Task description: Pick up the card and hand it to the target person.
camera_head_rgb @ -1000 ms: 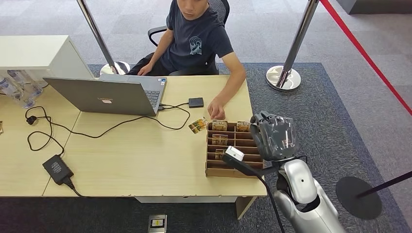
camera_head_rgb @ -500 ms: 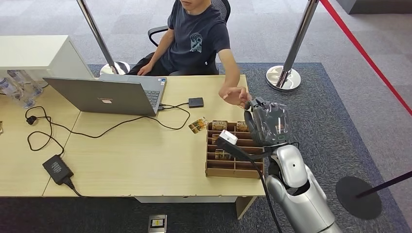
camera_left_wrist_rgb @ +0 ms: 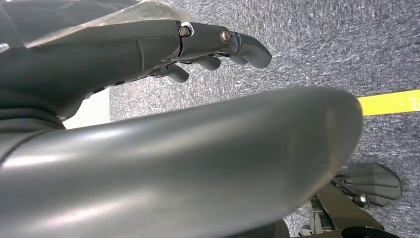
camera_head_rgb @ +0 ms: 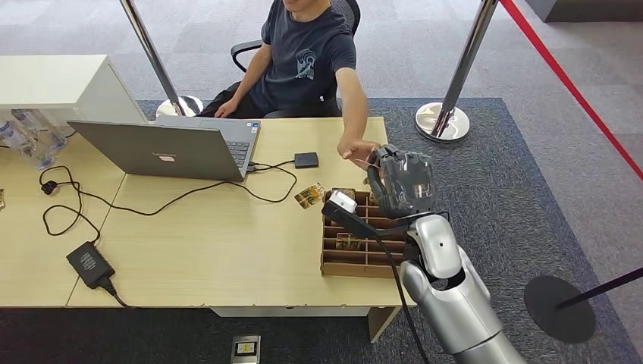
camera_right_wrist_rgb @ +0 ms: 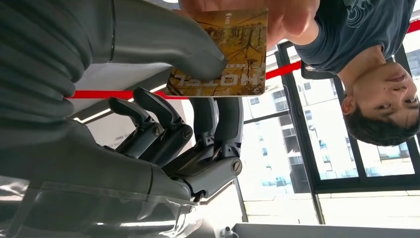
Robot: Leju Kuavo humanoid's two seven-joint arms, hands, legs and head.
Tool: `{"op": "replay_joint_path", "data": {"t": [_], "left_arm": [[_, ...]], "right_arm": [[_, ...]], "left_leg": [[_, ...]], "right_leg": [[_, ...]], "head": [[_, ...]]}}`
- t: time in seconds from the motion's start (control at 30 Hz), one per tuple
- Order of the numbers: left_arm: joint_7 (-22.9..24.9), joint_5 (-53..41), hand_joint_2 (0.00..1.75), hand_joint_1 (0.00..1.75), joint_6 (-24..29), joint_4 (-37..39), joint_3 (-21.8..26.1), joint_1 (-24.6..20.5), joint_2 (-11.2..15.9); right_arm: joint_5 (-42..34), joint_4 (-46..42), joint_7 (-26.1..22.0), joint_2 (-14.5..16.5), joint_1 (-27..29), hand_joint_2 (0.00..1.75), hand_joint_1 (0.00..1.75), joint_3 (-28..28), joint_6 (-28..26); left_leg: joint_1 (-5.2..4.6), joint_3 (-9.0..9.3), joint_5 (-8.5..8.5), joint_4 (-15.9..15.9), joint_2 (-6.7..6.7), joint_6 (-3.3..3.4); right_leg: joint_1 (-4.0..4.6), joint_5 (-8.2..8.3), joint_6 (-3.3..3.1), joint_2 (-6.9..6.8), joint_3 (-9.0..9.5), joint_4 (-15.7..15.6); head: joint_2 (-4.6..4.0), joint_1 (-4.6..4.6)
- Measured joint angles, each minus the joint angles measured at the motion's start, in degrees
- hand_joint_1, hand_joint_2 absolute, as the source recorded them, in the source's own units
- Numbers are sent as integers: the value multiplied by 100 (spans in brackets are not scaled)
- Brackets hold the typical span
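Handover, mid-transfer.
Right hand [camera_head_rgb: 399,184] pinches card [camera_right_wrist_rgb: 220,54] upright, face exposed, so the person's hand [camera_head_rgb: 355,149] can grasp it; left hand [camera_left_wrist_rgb: 163,44] fingers apart, idle.

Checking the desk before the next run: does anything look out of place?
One card lies loose on the desk, just outside the tray where the other cards stand in slots. Otherwise nothing stands out: the right hand holds a card up to the person's hand.
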Motion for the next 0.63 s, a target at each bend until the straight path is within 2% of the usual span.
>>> {"op": "replay_joint_path", "data": {"t": [0.13, 0.37, 0.63], "left_arm": [[27, -42, 0, 0, 12, -15, -42, -1, 24], [-226, -33, 0, 0, 7, -14, -60, -38, 50], [-47, -82, 0, 0, -11, -8, -90, -3, 48]], "right_arm": [[19, -13, 5, -12, 86, 175, 175, -20, -34], [76, -16, 28, -8, 185, 175, 175, -66, -19], [157, -97, 67, -73, 291, 175, 175, -89, -15]], "left_leg": [[1, -2, 2, 0, -2, 0], [2, -2, 1, -1, -7, 0], [1, -2, 2, -2, -8, 0]], "right_leg": [[1, 2, -1, -2, -1, -2], [2, 0, -1, -7, 1, -3], [1, 0, -1, -8, 0, -4]], "head": [[0, 0], [0, 0], [0, 0]]}}
